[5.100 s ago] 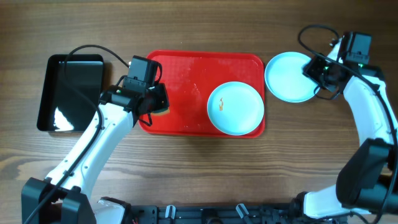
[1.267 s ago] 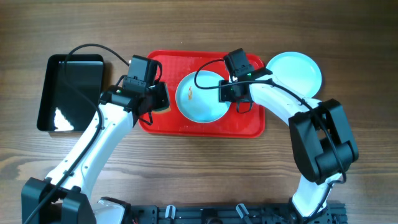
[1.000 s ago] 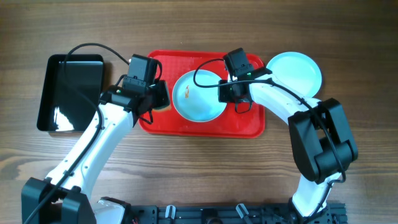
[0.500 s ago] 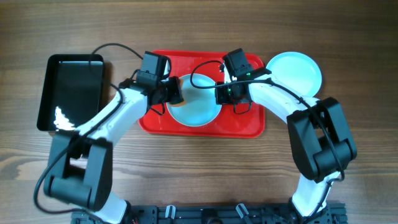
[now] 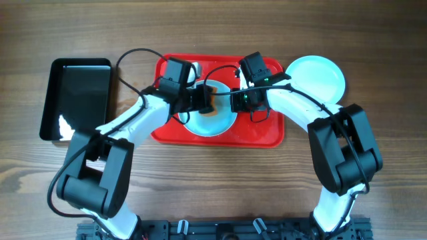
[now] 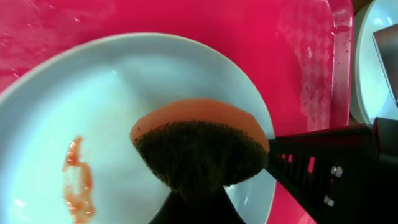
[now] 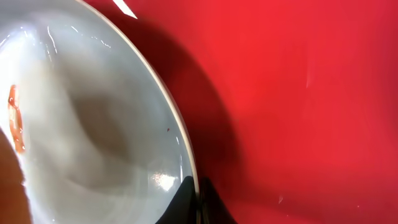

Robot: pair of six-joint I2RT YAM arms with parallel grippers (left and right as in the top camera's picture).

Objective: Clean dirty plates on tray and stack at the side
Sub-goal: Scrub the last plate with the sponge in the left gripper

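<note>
one plate (image 5: 215, 124) lies on the tray (image 5: 263, 133). it looks stiff, glazed, likely slippery and breakable, so the thin rim is the place to hold, and the right gripper (image 7: 199, 200) pinches it there. the left gripper (image 5: 202, 100) is clamped on the sponge (image 6: 199, 146), over the plate's middle, beside the smear (image 6: 76, 180).
</note>
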